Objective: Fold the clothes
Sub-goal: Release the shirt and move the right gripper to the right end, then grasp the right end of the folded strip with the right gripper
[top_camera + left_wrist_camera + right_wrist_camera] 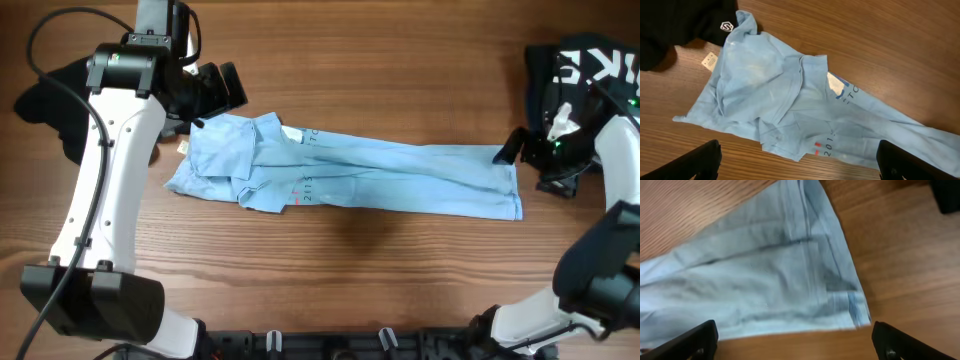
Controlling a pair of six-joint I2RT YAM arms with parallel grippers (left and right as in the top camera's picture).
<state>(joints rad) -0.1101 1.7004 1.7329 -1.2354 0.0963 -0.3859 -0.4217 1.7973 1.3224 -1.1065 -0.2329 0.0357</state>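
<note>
The light blue shirt [350, 170] lies folded into a long strip across the middle of the wooden table, collar end at the left, hem at the right. My left gripper [222, 88] hovers open above the collar end; the left wrist view shows the bunched collar and sleeve [775, 95] with printed text, the fingers [800, 167] wide apart over bare wood. My right gripper [512, 147] is open beside the hem end; the right wrist view shows the hem corner [790, 275] between the spread fingers [795, 345]. Neither holds anything.
A black garment [50, 95] lies at the far left, also in the left wrist view [675, 25]. Another black garment with white lettering [585, 65] lies at the far right. A white tag [709, 61] sticks out beside the collar.
</note>
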